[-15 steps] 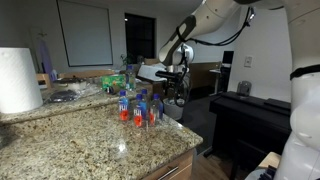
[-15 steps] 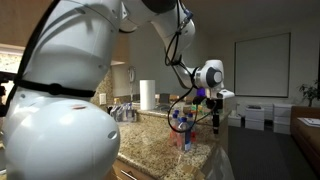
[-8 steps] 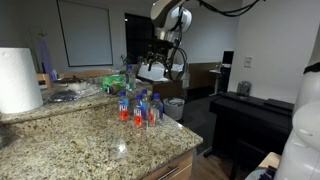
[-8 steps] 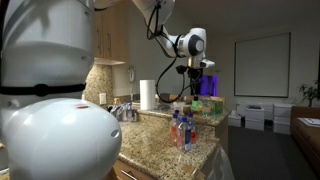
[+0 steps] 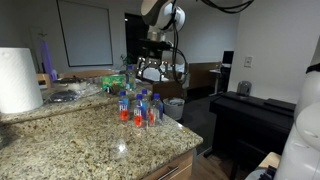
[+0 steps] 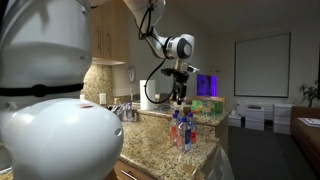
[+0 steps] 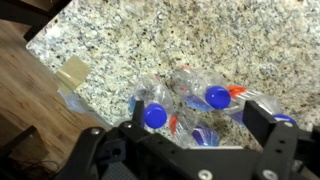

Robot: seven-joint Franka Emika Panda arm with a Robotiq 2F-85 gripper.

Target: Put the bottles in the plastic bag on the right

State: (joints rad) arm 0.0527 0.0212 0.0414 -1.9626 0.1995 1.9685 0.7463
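Note:
Several clear plastic bottles with blue caps and red or blue labels stand clustered on the granite counter in both exterior views (image 5: 136, 108) (image 6: 182, 130). In the wrist view they show from above (image 7: 190, 100), straight under the jaws. My gripper (image 5: 150, 68) (image 6: 180, 96) hangs well above the cluster, open and empty. In the wrist view its two dark fingers (image 7: 196, 132) stand wide apart on either side of the bottles. A translucent plastic bag (image 7: 72, 92) seems to hang past the counter's edge; it is hard to make out.
A paper towel roll (image 5: 18, 80) (image 6: 147, 95) stands on the granite counter (image 5: 90, 140). Green items and clutter (image 5: 114, 82) lie behind the bottles. A dark piano-like desk (image 5: 250, 112) stands beyond the counter's edge, with wooden floor (image 7: 25, 110) below.
The arm has swung from beyond the counter's edge to above the bottles and has risen. The bottles have not moved.

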